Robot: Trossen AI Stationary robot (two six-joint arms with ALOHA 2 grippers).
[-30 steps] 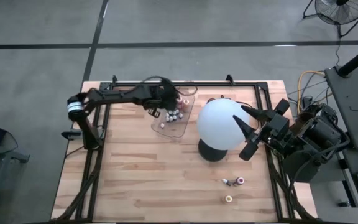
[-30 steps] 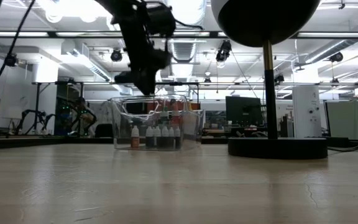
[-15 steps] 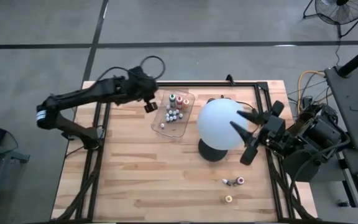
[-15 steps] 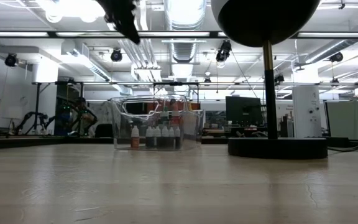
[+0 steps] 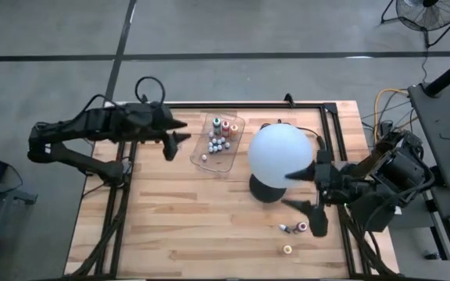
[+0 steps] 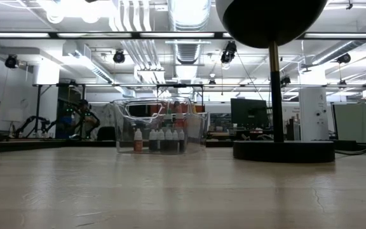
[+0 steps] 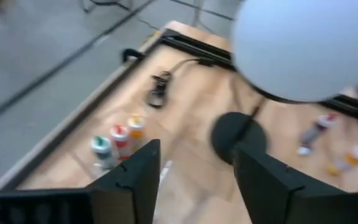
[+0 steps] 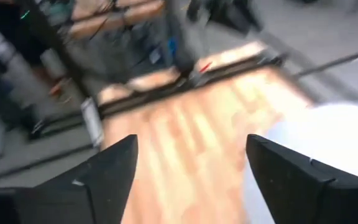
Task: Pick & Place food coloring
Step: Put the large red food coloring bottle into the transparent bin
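Several tiny food coloring bottles [image 5: 219, 137] stand upright in a clear plastic tray [image 5: 206, 159] at the far middle of the table; the low view shows the bottles [image 6: 160, 140] on the tray's floor. Two more bottles [image 5: 294, 228] lie on the wood near the right, with a yellow one [image 5: 287, 250] closer to the near edge. My left gripper [image 5: 173, 139] hangs open left of the tray, raised, with nothing between its fingers [image 7: 129, 180]. My right gripper [image 5: 303, 199] stands open beside the lamp base, above the loose bottles, also empty.
A big white globe [image 5: 280, 154] on a black base [image 5: 262, 190] stands between the tray and my right gripper. A black metal frame [image 5: 319, 109] runs along the table's edges. Bare wood lies across the near left half.
My left gripper has pulled away from over the tray, going up and toward the table's left edge, rolling as it went, and its fingers have spread apart. My right gripper has swung round toward the near edge, from beside the globe to over the loose bottles. The bottles have stayed put.
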